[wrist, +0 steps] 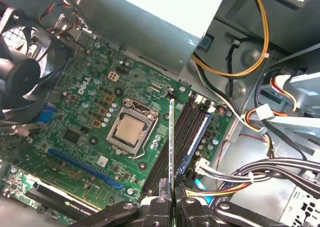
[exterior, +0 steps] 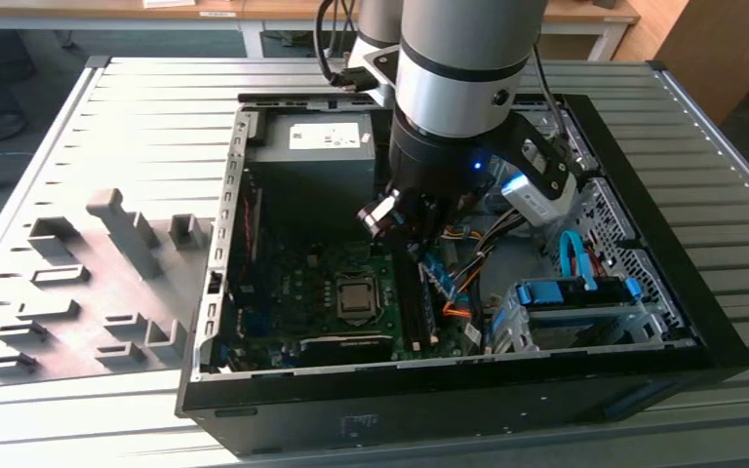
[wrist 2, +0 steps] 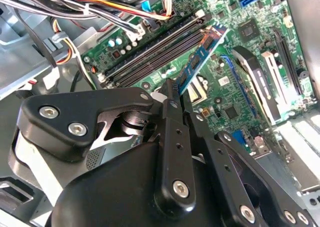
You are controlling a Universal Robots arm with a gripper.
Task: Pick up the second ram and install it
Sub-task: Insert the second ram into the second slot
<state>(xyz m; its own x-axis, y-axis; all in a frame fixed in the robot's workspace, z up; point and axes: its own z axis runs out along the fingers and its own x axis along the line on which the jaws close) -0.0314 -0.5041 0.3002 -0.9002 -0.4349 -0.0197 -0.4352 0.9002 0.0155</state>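
The second ram (wrist: 171, 137) on edge, firmly in the gripper (wrist: 171, 193), long axis at an angle to memory slots (wrist 2: 155, 48).

The second ram (wrist 2: 202, 57) is blue, with pale and orange marks on its face. The hand (wrist: 171, 189) is matte black. The motherboard (wrist: 90, 102) is green with silver dots, its memory slots (wrist: 159, 154) are black, and one long slot (wrist: 85, 163) is bright blue. The wires (wrist: 266, 34) are yellow, black, white, orange and red. The counter (exterior: 128, 107) is pale grey and ribbed, and the case (exterior: 479, 414) is black.
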